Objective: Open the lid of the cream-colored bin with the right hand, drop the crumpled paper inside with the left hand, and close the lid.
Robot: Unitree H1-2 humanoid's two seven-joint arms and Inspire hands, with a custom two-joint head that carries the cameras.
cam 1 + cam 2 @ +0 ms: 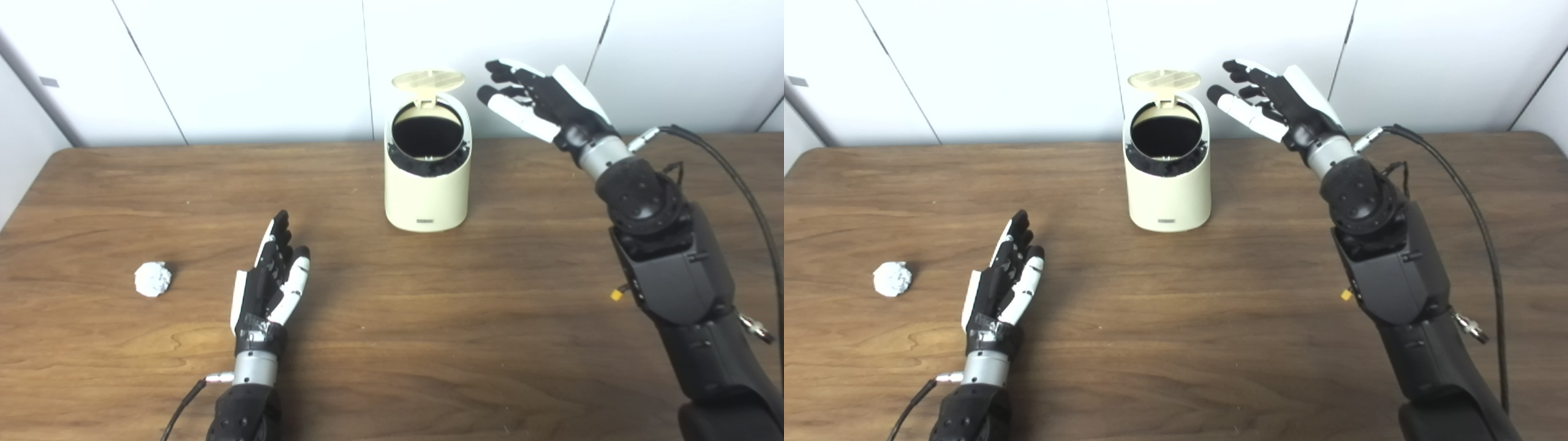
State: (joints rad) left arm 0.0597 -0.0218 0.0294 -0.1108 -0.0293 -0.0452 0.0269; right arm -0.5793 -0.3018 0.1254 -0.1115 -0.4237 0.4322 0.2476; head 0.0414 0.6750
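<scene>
Looks like a lab/test room, not a home: bare wood-grain table point(429, 343) w/ only test props, plain white wall panels point(257, 67) running 10 to 2 o'clock, exposed cable point(1476, 214) on robot arm at 3 o'clock.

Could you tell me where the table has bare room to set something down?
Free: the broad stretch between the left hand and right arm, in front of the bin. Taken: the crumpled paper lies beside the left hand.
</scene>
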